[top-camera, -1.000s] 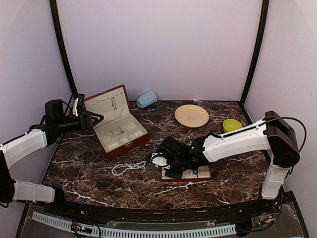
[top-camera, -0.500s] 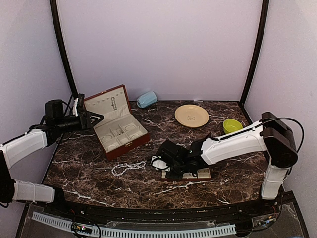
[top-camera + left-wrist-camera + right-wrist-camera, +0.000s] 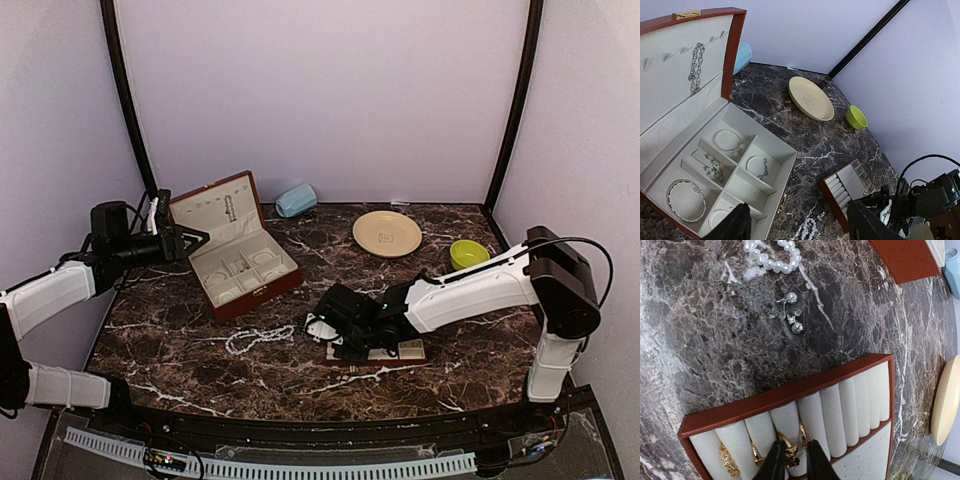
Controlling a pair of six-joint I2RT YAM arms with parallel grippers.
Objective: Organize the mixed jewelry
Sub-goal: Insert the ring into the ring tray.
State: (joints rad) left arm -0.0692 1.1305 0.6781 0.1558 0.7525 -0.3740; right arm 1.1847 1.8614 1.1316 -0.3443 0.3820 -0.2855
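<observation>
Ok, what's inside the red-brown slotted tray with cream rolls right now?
In the red-brown slotted tray, gold rings sit between the cream rolls at one end; remaining slots look bare. The right gripper hides part of one ring.

White pearl strand [image 3: 771,259] on brown, white-veined marble table [image 3: 170,345].

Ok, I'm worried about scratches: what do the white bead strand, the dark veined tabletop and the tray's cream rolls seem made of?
White bead strand: pearl or imitation, glossy; each round bead shows a highlight. Dark veined tabletop: polished marble or marble-print laminate; white veins, faint sheen. Cream rolls in the red-brown tray: matte padded fabric, perhaps velvet; no glare.
</observation>
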